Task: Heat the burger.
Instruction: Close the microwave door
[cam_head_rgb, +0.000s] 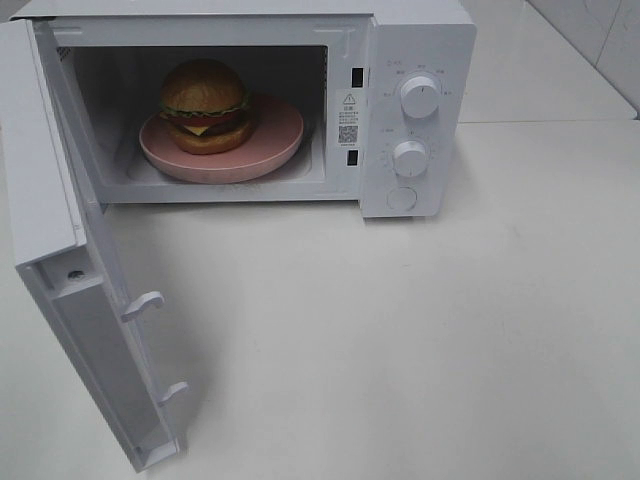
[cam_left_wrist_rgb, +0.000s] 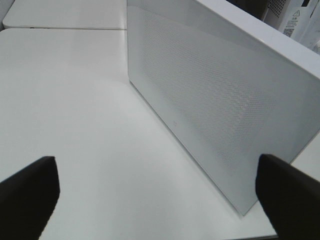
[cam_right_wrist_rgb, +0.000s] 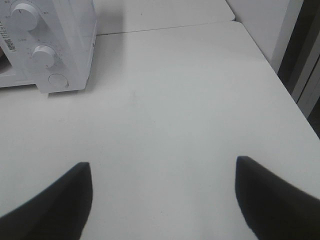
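White tabletop, bare in the foreground; left gripper, jaws spread wide and empty, facing the outer panel of the swung-open microwave door; right gripper, jaws likewise spread and empty, over bare table off the control-knob side of the microwave. Farther back, inside the open cavity: burger, upright on a round pink plate, well apart from both grippers.

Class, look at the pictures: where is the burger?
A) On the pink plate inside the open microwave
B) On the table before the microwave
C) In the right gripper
A: the burger sits on the pink plate inside the microwave, whose door stands open.
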